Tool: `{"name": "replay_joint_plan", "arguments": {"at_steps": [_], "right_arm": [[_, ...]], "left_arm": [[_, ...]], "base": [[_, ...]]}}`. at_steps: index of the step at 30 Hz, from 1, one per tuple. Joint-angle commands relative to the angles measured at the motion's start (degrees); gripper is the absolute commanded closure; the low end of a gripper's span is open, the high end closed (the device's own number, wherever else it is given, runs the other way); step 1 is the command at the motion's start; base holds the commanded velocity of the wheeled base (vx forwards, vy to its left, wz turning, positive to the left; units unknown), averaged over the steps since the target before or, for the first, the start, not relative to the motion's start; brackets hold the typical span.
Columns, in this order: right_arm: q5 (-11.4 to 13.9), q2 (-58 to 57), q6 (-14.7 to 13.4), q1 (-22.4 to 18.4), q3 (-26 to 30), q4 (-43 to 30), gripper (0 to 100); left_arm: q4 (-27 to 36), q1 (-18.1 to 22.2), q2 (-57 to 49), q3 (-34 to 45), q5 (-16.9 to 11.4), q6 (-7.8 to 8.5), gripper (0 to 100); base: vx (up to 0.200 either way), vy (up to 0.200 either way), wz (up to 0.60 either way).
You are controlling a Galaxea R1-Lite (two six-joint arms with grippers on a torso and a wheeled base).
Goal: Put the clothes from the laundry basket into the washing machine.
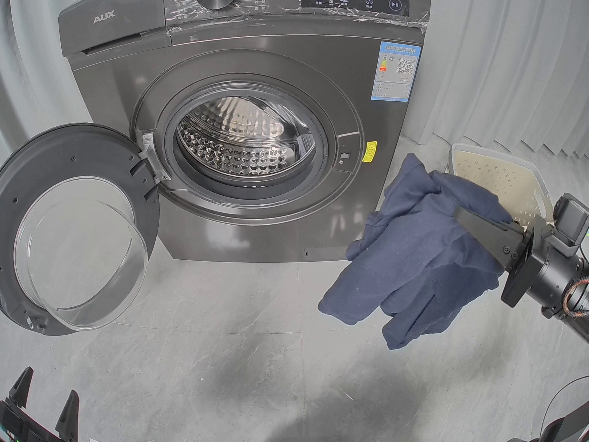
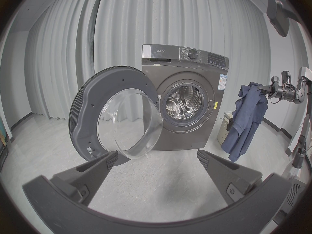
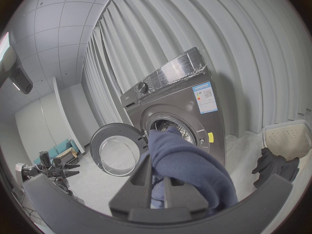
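A navy blue garment (image 1: 423,253) hangs in the air to the right of the grey washing machine (image 1: 245,112), with my right gripper (image 1: 475,222) shut on its upper part. The same garment (image 3: 188,166) drapes over the closed fingers (image 3: 143,176) in the right wrist view and dangles (image 2: 247,117) in the left wrist view. The machine's door (image 1: 73,228) is swung fully open to the left, and the steel drum (image 1: 242,136) looks bare. The cream laundry basket (image 1: 500,182) stands behind the garment. My left gripper (image 1: 43,400) is open low at the front left, fingers (image 2: 97,169) apart.
A dark piece of clothing (image 3: 274,168) hangs over the basket's (image 3: 287,138) rim. Grey curtains (image 2: 81,49) line the walls behind the machine. Bare grey floor (image 1: 245,339) lies in front of the washer.
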State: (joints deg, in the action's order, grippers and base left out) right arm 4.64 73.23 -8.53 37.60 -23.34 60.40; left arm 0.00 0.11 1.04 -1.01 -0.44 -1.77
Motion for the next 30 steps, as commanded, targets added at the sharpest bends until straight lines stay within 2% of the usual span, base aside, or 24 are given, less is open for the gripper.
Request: {"name": "replay_joint_plan", "arguments": {"at_steps": [1, 11, 20, 22, 24, 25, 26, 30], "right_arm": [[0.01, 0.34, 0.01, 0.02, -0.03, 0.06, 100], [0.01, 0.34, 0.01, 0.02, 0.14, -0.02, 100], [-0.43, 2.53, 0.01, 1.43, -1.18, -0.11, 100], [-1.66, 4.55, -0.43, 1.87, -3.11, 0.06, 100], [-3.5, 5.96, -1.93, 3.45, -5.04, 0.06, 100], [-3.59, 6.05, -2.1, 3.62, -5.22, 0.06, 100], [-5.61, 6.66, -4.39, 5.56, -6.89, 0.06, 100], [-7.37, 8.16, -6.94, 7.84, -8.12, 0.06, 100]], "left_arm": [[0.0, 0.07, -0.68, 0.92, 0.0, -0.08, 0], [0.0, 0.15, -0.77, 0.92, 0.09, 0.1, 0], [-0.09, 0.15, -0.77, 1.01, 0.26, 0.63, 0], [0.0, 0.24, -0.77, 1.01, 0.26, 1.24, 0], [-0.09, 0.24, -0.77, 1.01, 0.26, 0.98, 0], [-0.09, 0.24, -0.77, 1.01, 0.18, 0.98, 0], [-0.09, 0.24, -0.77, 1.01, 0.18, 0.98, 0], [-0.35, 0.33, -0.95, 1.01, -0.09, 2.12, 0]], "base": [[0.0, 0.2, 0.0], [0.0, 0.2, 0.0], [0.0, 0.0, 0.0], [0.0, 0.0, 0.0], [0.0, 0.0, 0.0], [0.0, 0.0, 0.0], [0.0, 0.0, 0.0], [0.0, 0.0, 0.0]]}}
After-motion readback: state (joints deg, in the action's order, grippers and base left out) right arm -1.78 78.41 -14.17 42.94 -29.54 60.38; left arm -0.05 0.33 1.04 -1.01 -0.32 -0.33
